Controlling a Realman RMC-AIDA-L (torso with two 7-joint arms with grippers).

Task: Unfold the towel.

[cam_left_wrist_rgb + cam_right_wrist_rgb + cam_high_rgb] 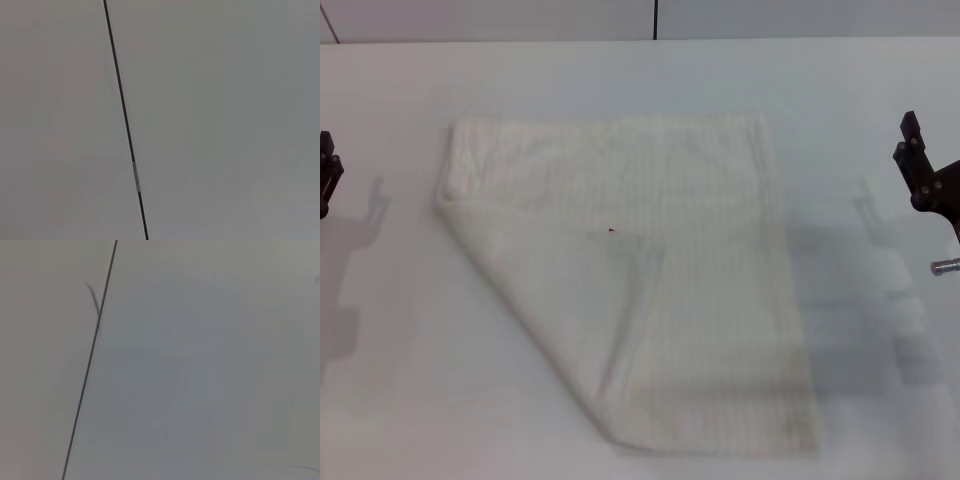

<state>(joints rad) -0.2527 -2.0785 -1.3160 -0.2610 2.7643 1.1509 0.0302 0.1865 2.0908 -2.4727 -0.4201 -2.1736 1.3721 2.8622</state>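
On a white table (400,400), as seen from the head camera, the towel (700,300) is laid flat near the middle — a cream-white cloth with faint ribbed stripes. One corner is folded diagonally over the rest, so that a slanted edge is formed along the robot's left side and a small red tag (611,230) is brought to lie near the centre of the cloth. The fold is judged to be what remains to be opened. The left gripper (328,172) is held at the far left edge of the view, and the right gripper (923,170) at the far right edge; both are kept well apart from the towel, probably so that the cloth is left unobstructed. Whether either gripper is released or clenched cannot be told, and nothing is seen to be grasped.

From the left wrist camera, only a plain grey surface crossed by a thin dark seam (125,120) is shown — no towel.

From the right wrist camera, a similar pale surface and dark seam (90,360) are shown. No writing or brand can be read anywhere.
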